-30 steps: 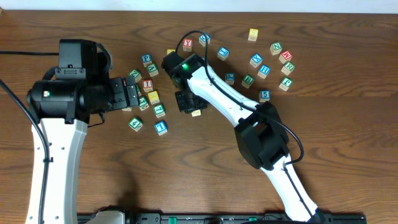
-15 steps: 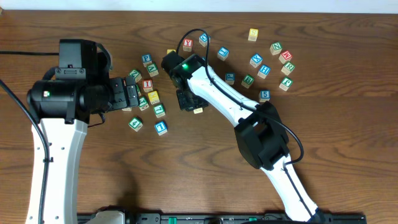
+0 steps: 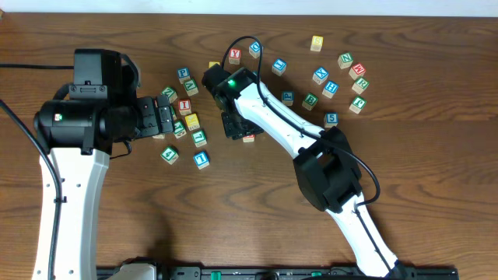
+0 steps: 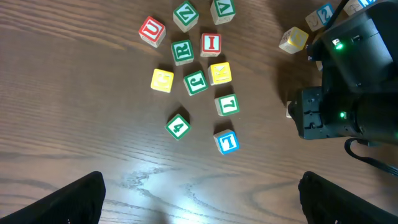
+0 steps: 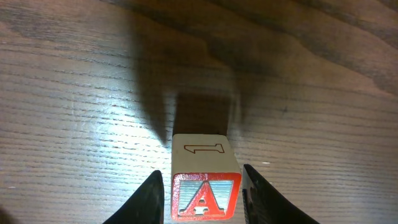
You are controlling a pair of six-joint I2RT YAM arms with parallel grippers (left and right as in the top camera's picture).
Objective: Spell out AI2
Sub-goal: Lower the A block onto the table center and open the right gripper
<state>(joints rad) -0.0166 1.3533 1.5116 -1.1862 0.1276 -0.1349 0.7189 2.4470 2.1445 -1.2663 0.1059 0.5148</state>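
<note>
My right gripper (image 5: 203, 199) is part open around the red "A" block (image 5: 206, 196), with a finger close on each side. The block's side face shows an outlined "1". In the overhead view the block (image 3: 248, 138) sits at the tips of the right gripper (image 3: 236, 127), near the table's middle. The red "I" block (image 3: 184, 105) stands in the cluster left of it and also shows in the left wrist view (image 4: 211, 43). A blue-printed block (image 4: 324, 15) beside the right arm may be the "2", but its print is too small to be sure. My left gripper (image 3: 166, 119) is open and empty above the cluster.
Several letter blocks lie in the left cluster, with a green "4" (image 3: 170, 154) and the blue "1" (image 3: 201, 159) at its near edge. More blocks are scattered at the back right, among them the blue "5" (image 3: 331, 119). The right arm (image 3: 280, 124) crosses the table's middle.
The "A" block at the right gripper's tips has shifted slightly up and to the right, and its red face now shows from overhead. Neither arm has visibly moved.
</note>
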